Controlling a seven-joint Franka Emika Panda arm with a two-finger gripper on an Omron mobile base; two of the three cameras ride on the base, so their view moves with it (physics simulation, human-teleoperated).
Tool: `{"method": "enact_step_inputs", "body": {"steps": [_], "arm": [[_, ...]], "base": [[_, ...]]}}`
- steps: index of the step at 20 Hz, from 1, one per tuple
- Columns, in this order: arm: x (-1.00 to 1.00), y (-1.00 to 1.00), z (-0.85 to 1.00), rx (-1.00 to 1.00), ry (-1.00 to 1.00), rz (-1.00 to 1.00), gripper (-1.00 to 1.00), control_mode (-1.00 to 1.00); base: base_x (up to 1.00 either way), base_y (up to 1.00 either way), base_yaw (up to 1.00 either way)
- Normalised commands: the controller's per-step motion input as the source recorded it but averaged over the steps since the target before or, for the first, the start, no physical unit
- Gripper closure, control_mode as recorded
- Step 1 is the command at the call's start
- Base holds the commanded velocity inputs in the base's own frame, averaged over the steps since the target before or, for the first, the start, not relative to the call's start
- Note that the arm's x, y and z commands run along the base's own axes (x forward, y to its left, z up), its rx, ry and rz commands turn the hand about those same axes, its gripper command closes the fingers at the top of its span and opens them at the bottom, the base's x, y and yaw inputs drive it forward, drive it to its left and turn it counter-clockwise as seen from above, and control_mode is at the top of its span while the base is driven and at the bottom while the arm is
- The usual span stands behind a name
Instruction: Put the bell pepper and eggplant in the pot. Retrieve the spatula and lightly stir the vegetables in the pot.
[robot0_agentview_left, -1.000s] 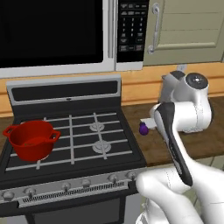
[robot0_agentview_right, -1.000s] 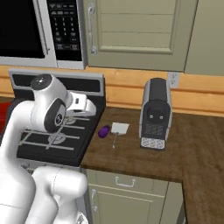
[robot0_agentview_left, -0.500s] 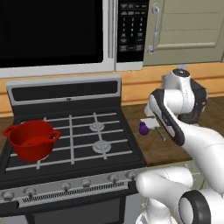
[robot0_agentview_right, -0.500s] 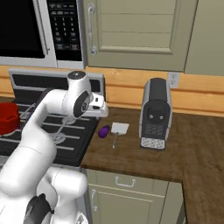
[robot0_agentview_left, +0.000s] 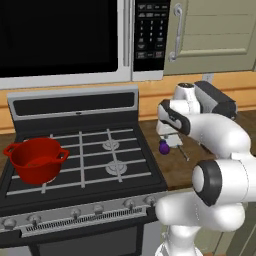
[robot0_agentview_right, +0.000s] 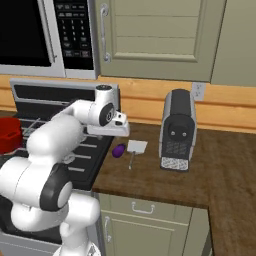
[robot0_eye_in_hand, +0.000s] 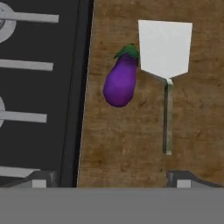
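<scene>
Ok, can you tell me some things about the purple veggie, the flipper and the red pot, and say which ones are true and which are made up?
1. The eggplant lies on the wooden counter, right beside the spatula. True.
2. The eggplant is already inside the pot. False: the red pot sits on the stove, well apart from the eggplant on the counter.
3. The hand is squeezing the spatula. False: the hand is open and holds nothing; it hangs above the counter.
4. The spatula has a pale blade and a thin handle. True.
5. A coffee machine stands on the counter. True.
</scene>
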Motion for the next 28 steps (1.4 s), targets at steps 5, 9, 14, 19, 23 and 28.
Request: {"method": "enact_step_inputs", "body": {"steps": [5, 9, 14, 19, 23, 28], "arm": [[0.61, 0.0, -0.68, 0.01, 0.02, 0.0, -1.0, -1.0], [0.39, 0.0, -0.5, 0.04, 0.0, -0.01, -1.0, -1.0], [0.19, 0.0, -0.42, 0.01, 0.0, -0.03, -1.0, -1.0], [0.17, 0.0, -0.31, 0.0, 0.0, -0.05, -1.0, -1.0], [0.06, 0.0, -0.29, 0.0, 0.0, -0.04, -1.0, -1.0], [-0.11, -0.01, -0.29, 0.0, 0.02, -0.02, -1.0, -1.0]], "base": [[0.0, 0.0, 0.0], [0.0, 0.0, 0.0], [0.0, 0.0, 0.0], [0.0, 0.0, 0.0], [0.0, 0.0, 0.0], [0.0, 0.0, 0.0]]}}
